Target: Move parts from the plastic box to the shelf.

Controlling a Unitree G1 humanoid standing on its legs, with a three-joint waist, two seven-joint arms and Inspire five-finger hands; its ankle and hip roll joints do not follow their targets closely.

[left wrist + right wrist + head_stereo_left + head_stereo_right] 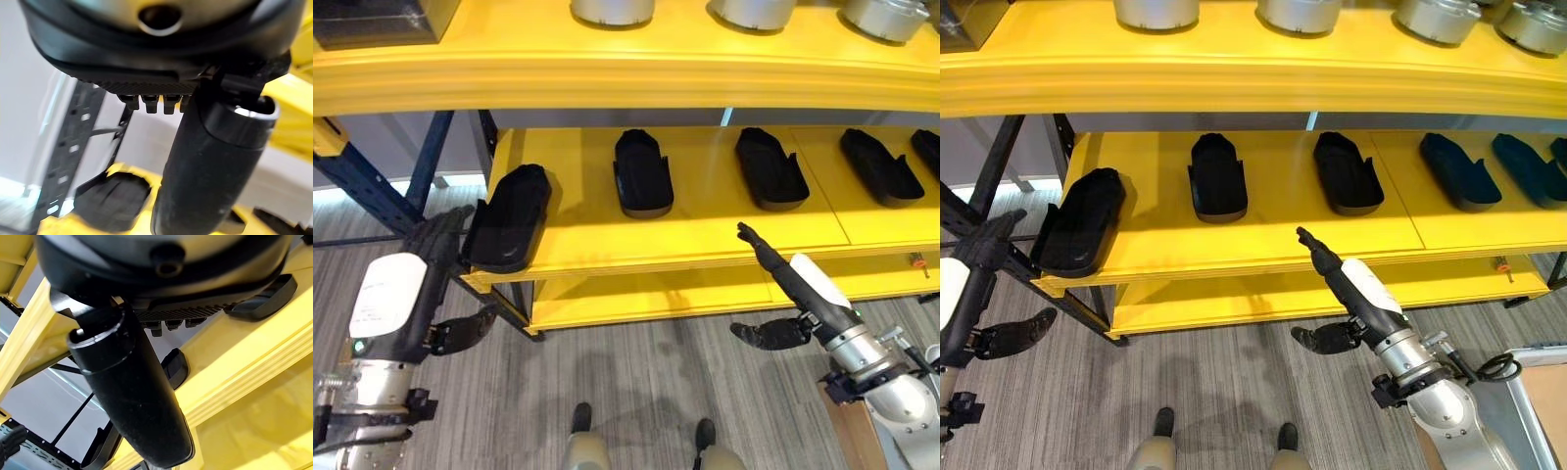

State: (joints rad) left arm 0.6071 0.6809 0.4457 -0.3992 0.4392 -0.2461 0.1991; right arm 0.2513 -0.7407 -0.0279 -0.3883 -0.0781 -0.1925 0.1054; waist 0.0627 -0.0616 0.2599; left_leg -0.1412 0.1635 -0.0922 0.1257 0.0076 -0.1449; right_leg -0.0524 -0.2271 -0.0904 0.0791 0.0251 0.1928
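Lying in a row along the middle board of the yellow shelf (pixel 705 235): black moulded parts, the leftmost part (pixel 509 217) at the shelf's left corner, overhanging the front edge and tilted. Next along the same board, a second part (pixel 641 172), then a third part (pixel 770 167), then a fourth part (pixel 881 166), each apart from its neighbour and set back from the front edge. Just outside the shelf's left corner, clear of the overhanging part, the left hand (pixel 435 240), fingers straight and reaching up along the part's outer side, thumb held apart lower down; holding nothing. In front of the shelf's front edge, below the third part, the right hand (pixel 1327 259), fingers straight and pointing up at the edge, thumb spread away beneath; empty. On the shelf's top board, a line of round silver metal parts (pixel 612 10). Below the shelf, grey striped floor (pixel 646 362).
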